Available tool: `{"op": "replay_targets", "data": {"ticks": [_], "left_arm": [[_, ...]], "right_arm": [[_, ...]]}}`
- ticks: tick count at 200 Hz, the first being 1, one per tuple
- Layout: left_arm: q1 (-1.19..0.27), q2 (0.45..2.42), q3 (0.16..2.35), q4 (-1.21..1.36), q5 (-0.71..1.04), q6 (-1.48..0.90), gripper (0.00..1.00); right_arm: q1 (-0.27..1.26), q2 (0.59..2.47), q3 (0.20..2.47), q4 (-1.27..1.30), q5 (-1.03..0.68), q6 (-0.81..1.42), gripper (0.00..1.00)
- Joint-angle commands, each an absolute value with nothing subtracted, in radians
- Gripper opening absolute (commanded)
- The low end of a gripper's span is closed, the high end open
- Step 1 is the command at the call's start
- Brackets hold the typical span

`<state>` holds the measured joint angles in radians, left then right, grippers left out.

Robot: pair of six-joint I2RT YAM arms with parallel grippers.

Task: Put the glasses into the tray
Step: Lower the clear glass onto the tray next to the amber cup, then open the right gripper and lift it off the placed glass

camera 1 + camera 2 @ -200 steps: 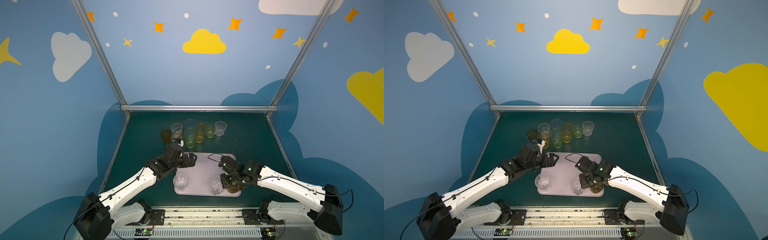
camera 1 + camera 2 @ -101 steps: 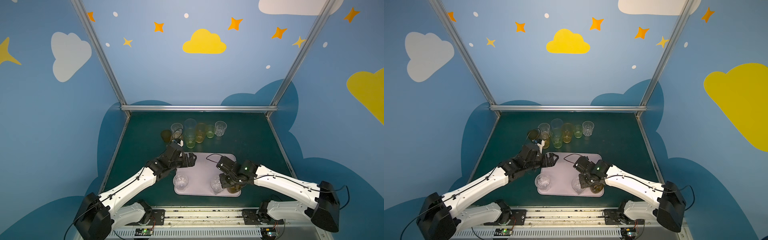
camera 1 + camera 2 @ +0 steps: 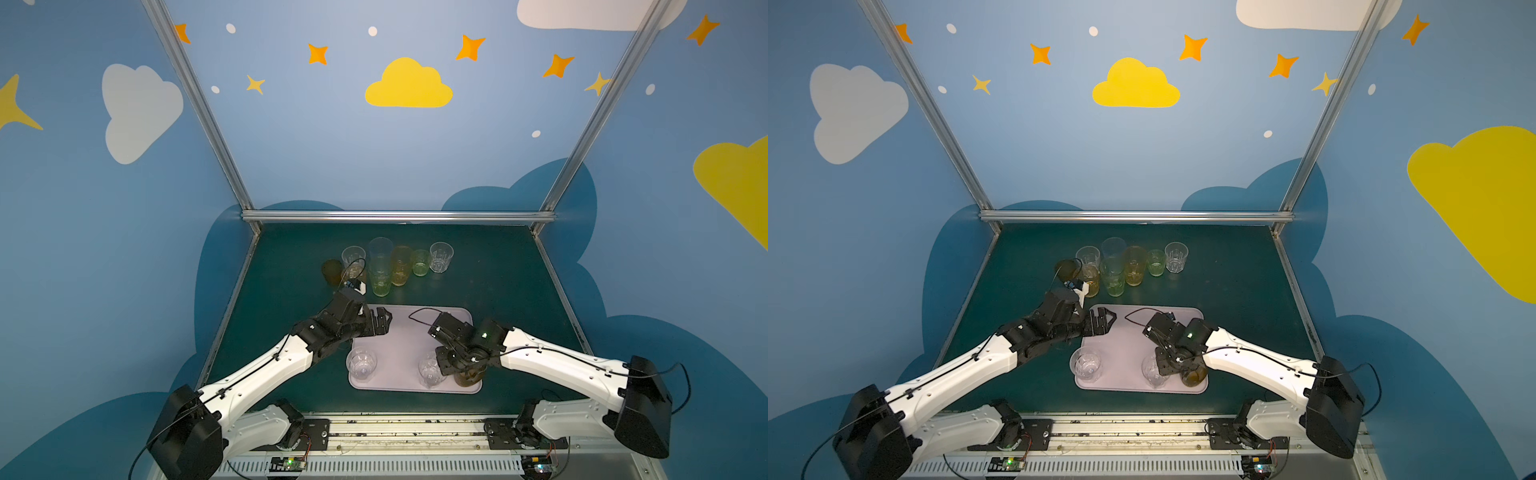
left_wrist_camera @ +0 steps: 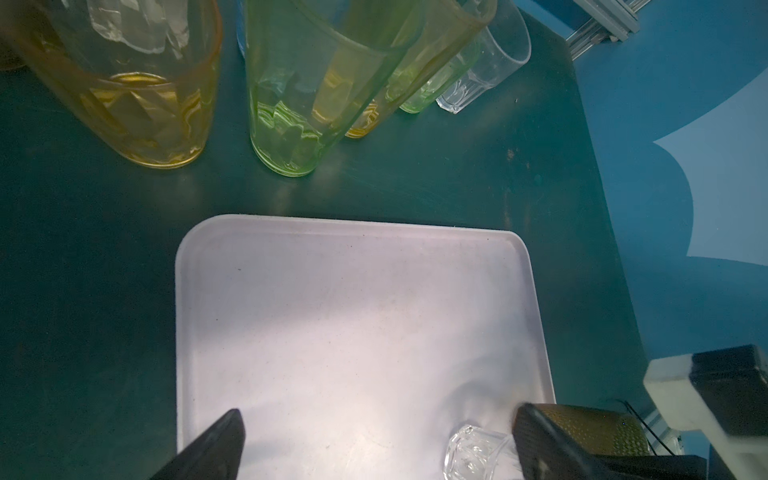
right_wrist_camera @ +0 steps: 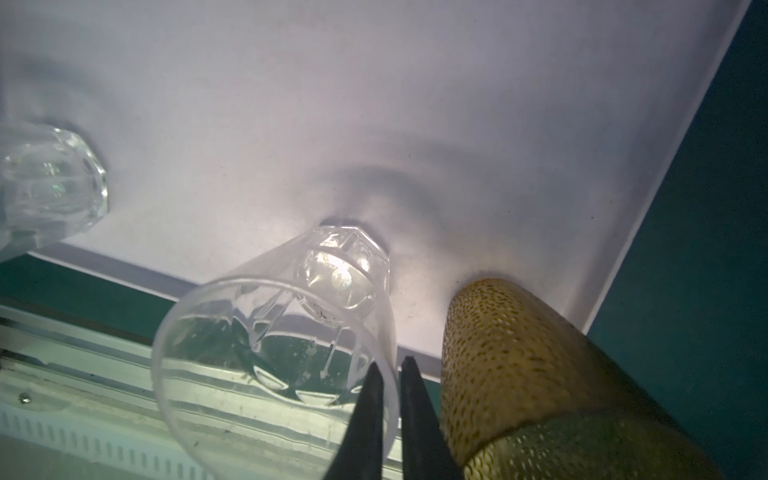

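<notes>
Now, table: dark green matte top; everything stands on it.
Tray: pale lilac, flat, low rim, rounded corners. It lies toward the front, within reach of both arms. Three glasses stand along its near side and the far half is bare, so I judge it is being filled from the front.
Waiting cluster: eight tumblers on the table just beyond the tray's far edge, packed close. Among them are a tall green and a short amber, plus pale blue, brown and clear ones. All are see-through, with smooth rims and faceted lower walls.
Left gripper: jaws spread wide with nothing between them. It hovers over the tray's far left corner near the cluster, probably poised for the next pick.
Right gripper: low over the tray's near right part. The jaws are a narrow slit apart, one on either side of a clear glass's rim. Cannot tell whether the pads press the wall. A rim pinch suits a thin wall and an upright set-down.
Brown glass: dimpled, speckled skin. It stands in the tray's near right corner, just beside the right gripper.
Clear glass: octagonal base flat on the tray, upright, with a plain flared rim.
Second clear glass: stands in the near left corner of the tray, well apart from the other two.
</notes>
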<state>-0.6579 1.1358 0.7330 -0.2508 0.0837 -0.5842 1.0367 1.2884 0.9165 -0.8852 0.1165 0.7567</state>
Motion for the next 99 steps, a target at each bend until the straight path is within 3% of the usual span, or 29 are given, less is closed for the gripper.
{"op": "replay_targets", "data": {"ticks": [1,99], "left_arm": [[-0.65,1.122,0.724,-0.267,0.069,-0.582,1.0],[-0.643,1.101,0.714,-0.261,0.052,-0.583,1.0]], "right_arm": [[1.03,1.299,0.954,-0.9,0.137,0.761,0.3],[0.945,1.279,1.051,-0.814,0.086,0.712,0.38]]}}
